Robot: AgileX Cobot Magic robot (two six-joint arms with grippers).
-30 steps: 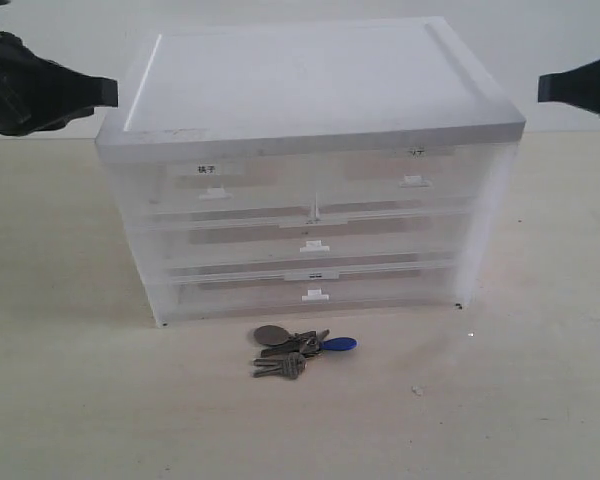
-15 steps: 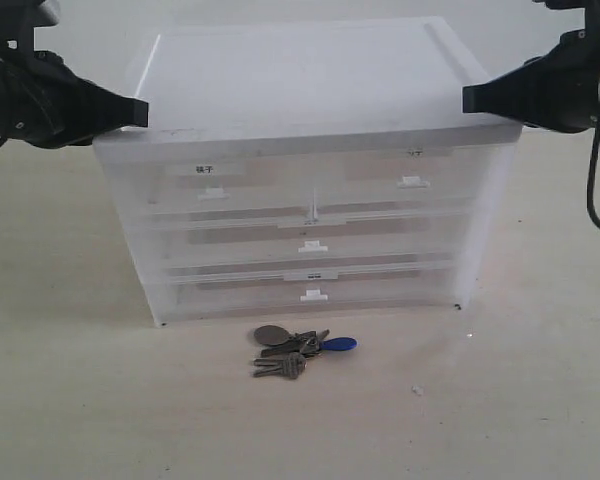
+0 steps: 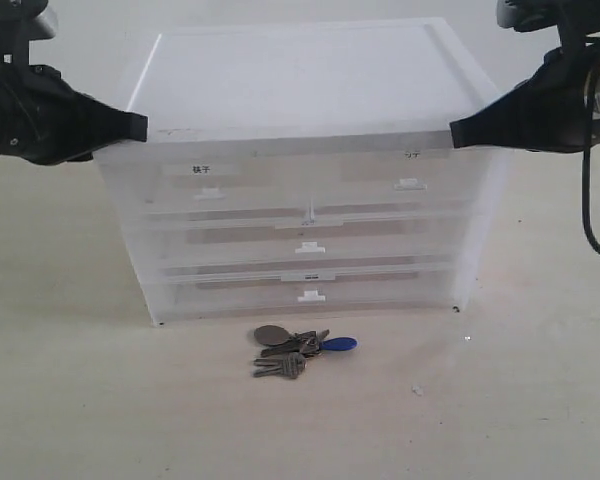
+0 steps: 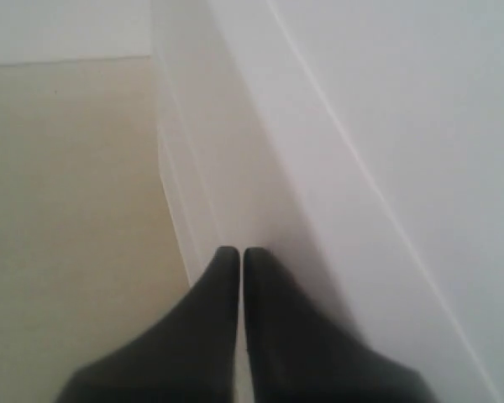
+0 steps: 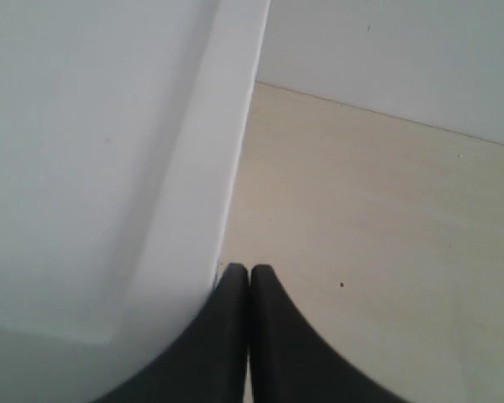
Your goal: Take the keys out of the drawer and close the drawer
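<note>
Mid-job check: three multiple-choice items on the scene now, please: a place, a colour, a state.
1. Where do the keys lie?
A. on the table in front of the drawer cabinet
B. on top of it
C. inside an open drawer
2. What colour is the plastic tag on them?
A. red
B. green
C. blue
3. How does the left gripper stand?
A. jaws wide apart
B. shut on nothing
C. shut on the keys
Key: 1 A, the bunch lies on the table before the cabinet. 2 C, the tag shows blue. 3 B, the left wrist view shows the jaws together, nothing between.
</note>
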